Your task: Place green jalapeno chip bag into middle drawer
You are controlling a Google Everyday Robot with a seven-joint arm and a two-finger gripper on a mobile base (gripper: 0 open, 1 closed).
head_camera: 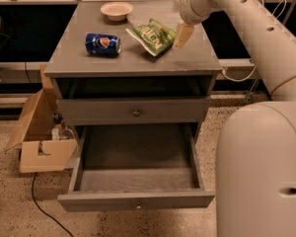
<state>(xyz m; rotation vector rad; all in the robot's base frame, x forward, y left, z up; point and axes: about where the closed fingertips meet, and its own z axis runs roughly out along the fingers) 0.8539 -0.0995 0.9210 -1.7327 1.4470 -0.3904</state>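
**Gripper beside the chip bag on the cabinet top, drawer open below**

An open cardboard box (39, 137) stood on the speckled floor, far left of the gripper (183, 35) and well below it, against the cabinet's side. A dark cable (43, 210) trailed across the floor in front of the box.

On the grey cabinet top (138, 65), a blue Pepsi can (102, 44) lay on its side, well to the left of the gripper. A pale shallow bowl (117, 11) sat left of the gripper and farther back.

The green jalapeno chip bag (153, 36) lay flat and crinkled on the top, just left of the gripper; whether the two touched could not be told.

The upper knobbed drawer (136, 111) was shut, below and left of the gripper. The middle drawer (136, 200) was pulled fully out below that, its tray holding nothing.

The gripper hung low over the right part of the cabinet top, pointing down at a strong slant. It was open. It held nothing visible.

The white arm (246, 28) ran up and right from the gripper, and the robot's white body (261, 172) filled the lower right.
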